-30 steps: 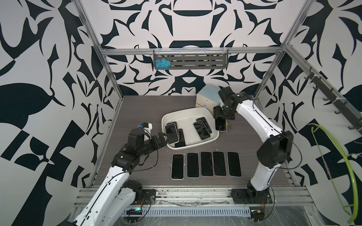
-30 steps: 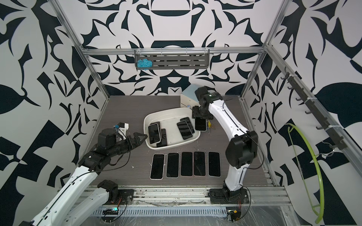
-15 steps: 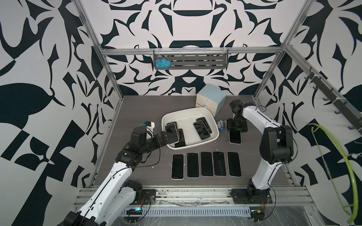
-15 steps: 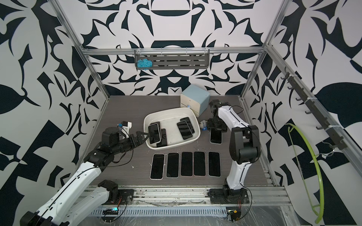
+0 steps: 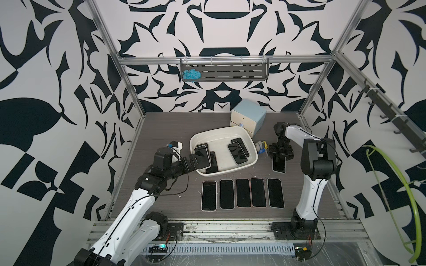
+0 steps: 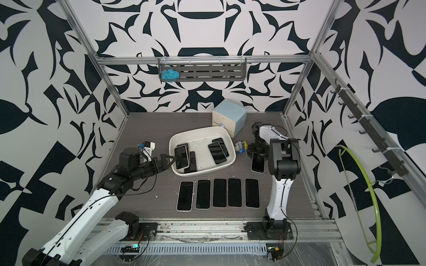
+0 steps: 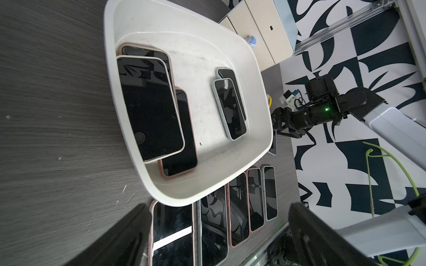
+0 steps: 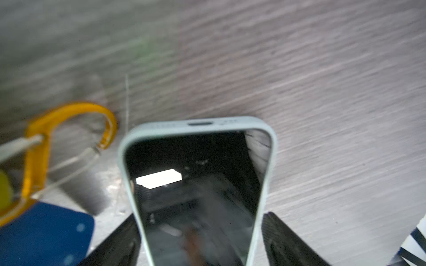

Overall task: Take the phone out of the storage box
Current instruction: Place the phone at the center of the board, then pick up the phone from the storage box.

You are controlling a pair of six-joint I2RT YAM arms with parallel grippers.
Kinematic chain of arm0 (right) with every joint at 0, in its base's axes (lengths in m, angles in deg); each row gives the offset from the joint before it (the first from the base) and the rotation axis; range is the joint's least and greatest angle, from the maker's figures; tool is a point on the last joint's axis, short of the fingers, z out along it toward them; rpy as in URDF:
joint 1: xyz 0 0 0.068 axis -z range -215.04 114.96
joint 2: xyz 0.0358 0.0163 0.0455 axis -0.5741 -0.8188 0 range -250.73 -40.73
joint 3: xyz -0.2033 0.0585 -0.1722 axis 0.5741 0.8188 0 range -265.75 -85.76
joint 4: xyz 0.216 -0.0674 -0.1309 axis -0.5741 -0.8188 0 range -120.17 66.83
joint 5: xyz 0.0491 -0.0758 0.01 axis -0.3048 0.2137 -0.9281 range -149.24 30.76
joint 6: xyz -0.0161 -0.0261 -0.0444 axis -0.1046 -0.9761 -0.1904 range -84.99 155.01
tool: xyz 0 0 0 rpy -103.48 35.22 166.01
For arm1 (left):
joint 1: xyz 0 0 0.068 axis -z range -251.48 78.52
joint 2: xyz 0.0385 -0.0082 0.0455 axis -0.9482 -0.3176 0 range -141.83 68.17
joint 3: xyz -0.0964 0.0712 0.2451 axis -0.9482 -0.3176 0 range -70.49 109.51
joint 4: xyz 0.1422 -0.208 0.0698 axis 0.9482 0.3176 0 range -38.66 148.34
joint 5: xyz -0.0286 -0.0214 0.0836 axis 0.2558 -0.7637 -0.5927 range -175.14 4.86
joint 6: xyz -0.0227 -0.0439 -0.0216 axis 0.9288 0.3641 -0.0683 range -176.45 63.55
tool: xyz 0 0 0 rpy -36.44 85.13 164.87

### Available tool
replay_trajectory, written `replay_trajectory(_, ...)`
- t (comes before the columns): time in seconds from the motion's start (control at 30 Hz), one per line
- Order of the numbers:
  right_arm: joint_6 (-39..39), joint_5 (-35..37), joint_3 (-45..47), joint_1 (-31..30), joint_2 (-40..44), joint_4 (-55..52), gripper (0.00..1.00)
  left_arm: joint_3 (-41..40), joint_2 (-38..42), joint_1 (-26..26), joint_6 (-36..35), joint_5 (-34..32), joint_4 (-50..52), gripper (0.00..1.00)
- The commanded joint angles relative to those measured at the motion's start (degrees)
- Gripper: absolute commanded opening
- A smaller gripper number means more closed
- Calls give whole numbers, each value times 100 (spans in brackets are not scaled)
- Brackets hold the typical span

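Note:
The off-white storage box [image 5: 221, 134] [image 6: 198, 133] [image 7: 110, 34] sits mid-table and holds several dark-screened phones: a stack [image 7: 147, 108] on one side, a pair [image 7: 230, 108] on the other. My left gripper [image 5: 198, 161] [image 6: 172, 159] [image 7: 216, 230] is open at the box's near-left rim, beside the stack, holding nothing. A phone in a pale blue-green case [image 5: 279, 166] [image 8: 198, 172] lies flat on the table right of the box. My right gripper [image 5: 279, 159] [image 6: 258, 156] [image 8: 200, 230] straddles its far end, open, a gap showing beside one finger [image 8: 279, 232].
Several phones [image 5: 242, 193] lie in a row on the table in front of the box. A cream two-drawer cabinet [image 5: 247, 116] stands behind the box. A small keychain with a yellow carabiner [image 5: 260, 147] [image 8: 69, 115] lies between the box and the right gripper.
My right arm carried the phone from the box's right rim down onto the table to the right, then its jaws widened. The left gripper stayed at the box's left rim.

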Motion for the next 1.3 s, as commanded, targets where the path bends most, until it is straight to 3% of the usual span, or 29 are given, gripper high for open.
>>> replay_trajectory(0.0,-51,18,72,-28,246,-37,96,242,-152,-24,-68,47,84,100)
replay_trajectory(0.17,232,171,227,-158,1415,-160,99,299,-286,-24,-26,88,7,100)
replay_trajectory(0.3,63,132,-73,-1133,2054,-184,99,132,-237,-24,93,122,-68,100)
replay_trajectory(0.47,71,-182,-1233,-2429,1223,-710,99,-108,-244,-24,336,244,-199,100)
replay_trajectory(0.63,144,-124,-2210,-2987,-51,-1159,99,-268,-288,-24,604,255,-141,100)
replay_trajectory(0.73,115,-262,-2293,-2996,-478,-820,99,-362,-301,-24,708,290,-36,100)
replay_trajectory(0.87,108,72,-2685,-2957,-958,-962,99,-522,-267,-24,779,324,77,100)
replay_trajectory(1.27,-126,41,-2743,-2945,-1400,-910,96,-731,-661,-24,1023,359,-357,100)
